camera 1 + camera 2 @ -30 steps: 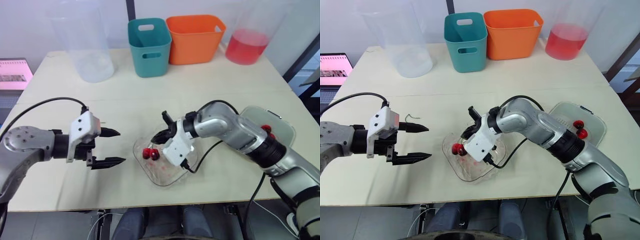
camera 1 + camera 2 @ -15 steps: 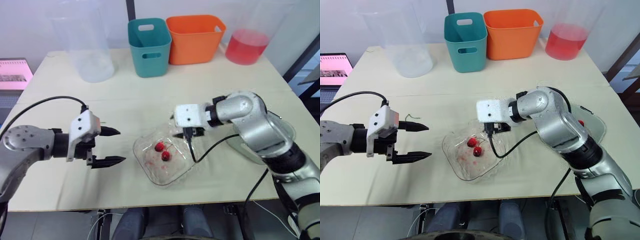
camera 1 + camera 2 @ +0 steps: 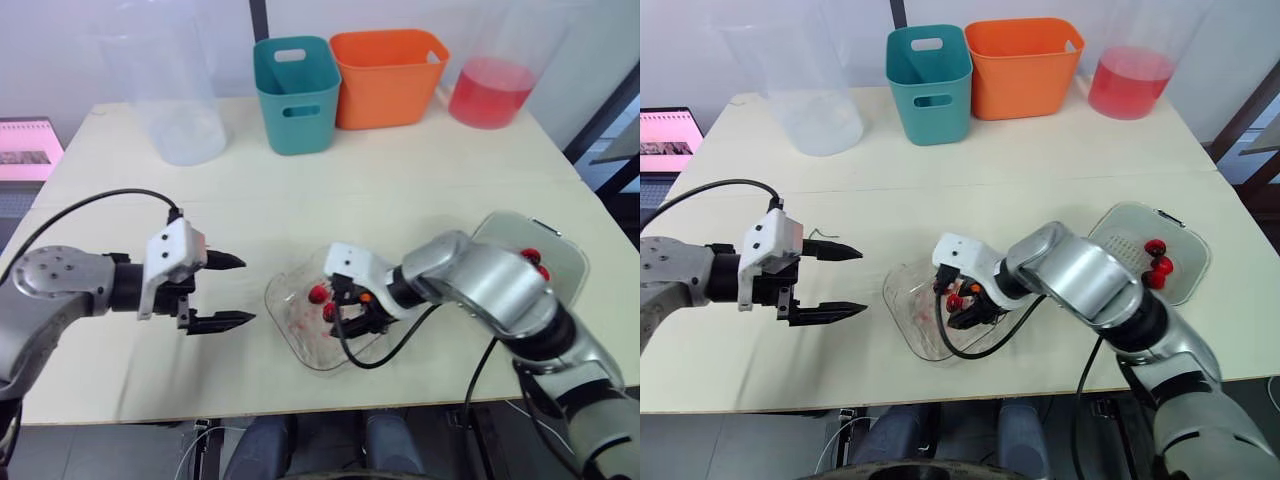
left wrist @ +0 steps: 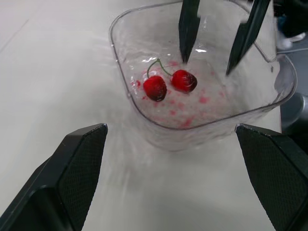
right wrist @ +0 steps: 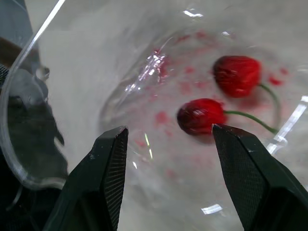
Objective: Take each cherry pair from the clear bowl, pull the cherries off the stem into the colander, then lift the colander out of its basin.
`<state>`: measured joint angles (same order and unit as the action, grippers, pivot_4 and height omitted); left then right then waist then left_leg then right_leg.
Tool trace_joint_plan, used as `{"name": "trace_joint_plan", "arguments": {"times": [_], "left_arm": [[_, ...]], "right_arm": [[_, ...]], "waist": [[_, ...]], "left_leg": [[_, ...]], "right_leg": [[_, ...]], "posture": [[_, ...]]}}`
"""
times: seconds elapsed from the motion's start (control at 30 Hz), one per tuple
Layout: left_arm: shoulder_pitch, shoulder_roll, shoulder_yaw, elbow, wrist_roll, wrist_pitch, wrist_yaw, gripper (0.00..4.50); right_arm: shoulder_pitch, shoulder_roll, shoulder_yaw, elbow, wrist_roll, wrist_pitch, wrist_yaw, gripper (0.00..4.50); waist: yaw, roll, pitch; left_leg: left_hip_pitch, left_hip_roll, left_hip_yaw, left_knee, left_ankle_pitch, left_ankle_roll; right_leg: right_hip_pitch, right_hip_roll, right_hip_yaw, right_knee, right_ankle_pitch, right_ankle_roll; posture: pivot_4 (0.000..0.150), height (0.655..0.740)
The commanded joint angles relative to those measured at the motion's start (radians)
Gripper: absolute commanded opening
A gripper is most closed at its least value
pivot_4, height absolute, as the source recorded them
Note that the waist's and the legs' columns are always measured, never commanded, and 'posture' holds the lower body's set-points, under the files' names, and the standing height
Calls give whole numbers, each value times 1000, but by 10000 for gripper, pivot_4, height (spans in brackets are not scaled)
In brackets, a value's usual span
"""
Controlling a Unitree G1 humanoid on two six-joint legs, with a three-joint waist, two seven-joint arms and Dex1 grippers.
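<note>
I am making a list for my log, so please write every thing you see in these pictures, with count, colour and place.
Clear square plastic bowl: 1, clear, front middle of table.
Stemmed cherry pair: 1, red, in the bowl.
Pale perforated colander in its clear basin: 1 each, right side of table.
Loose cherries: about three, red, in the colander.
Teal plastic bin: 1, back middle.
Orange plastic bin: 1, right of the teal bin.
Tall clear tub: 1, back left.
Clear container of red liquid: 1, back right.
Thin green stem: 1, on table near left gripper.
Pink screen: 1, far left.
Light wooden table: 1.
Left gripper: open, left of bowl.
Right gripper: open, over the cherry pair.
</note>
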<state>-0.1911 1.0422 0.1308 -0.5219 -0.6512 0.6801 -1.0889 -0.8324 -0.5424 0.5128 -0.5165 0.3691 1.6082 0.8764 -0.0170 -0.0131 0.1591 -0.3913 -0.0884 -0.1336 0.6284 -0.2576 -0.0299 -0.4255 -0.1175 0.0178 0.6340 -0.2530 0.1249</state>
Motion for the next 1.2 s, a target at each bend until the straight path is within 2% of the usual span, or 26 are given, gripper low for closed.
{"name": "trace_joint_plan", "arguments": {"times": [0.03,0.5,0.6,0.73,0.83,1.2], "left_arm": [[-11,1,10,-17,3,-18,1,45000],[2,-16,14,-20,10,-19,9,45000],[1,-18,14,-18,12,-19,9,45000],[2,-18,16,-14,13,-22,8,45000],[-2,-17,15,-7,16,-26,5,45000],[-27,-16,3,27,23,-38,-10,45000]], "right_arm": [[-16,17,9,25,32,6,-94,29524],[-54,13,90,40,54,-22,-235,29524],[-56,12,102,43,59,-32,-244,21696],[-72,-4,124,33,57,-59,-247,2678],[-105,-38,140,14,50,-88,-240,2678],[-185,-115,30,-68,114,-51,-206,2678]], "waist": [[0,0,0],[0,0,0],[0,0,0],[0,0,0],[0,0,0],[0,0,0]], "left_leg": [[0,0,0,0,0,-1],[0,0,0,0,0,0],[0,0,0,0,0,0],[0,0,0,0,0,0],[0,0,0,0,0,0],[0,0,0,0,-1,2]], "right_leg": [[0,0,0,0,0,0],[0,0,0,0,0,0],[0,0,0,0,0,0],[0,0,0,0,0,0],[0,0,0,0,0,0],[0,1,0,0,0,0]], "posture": [[1500,7400],[1500,7400],[1500,7400],[1500,7400],[1500,7400],[1500,7400]]}}
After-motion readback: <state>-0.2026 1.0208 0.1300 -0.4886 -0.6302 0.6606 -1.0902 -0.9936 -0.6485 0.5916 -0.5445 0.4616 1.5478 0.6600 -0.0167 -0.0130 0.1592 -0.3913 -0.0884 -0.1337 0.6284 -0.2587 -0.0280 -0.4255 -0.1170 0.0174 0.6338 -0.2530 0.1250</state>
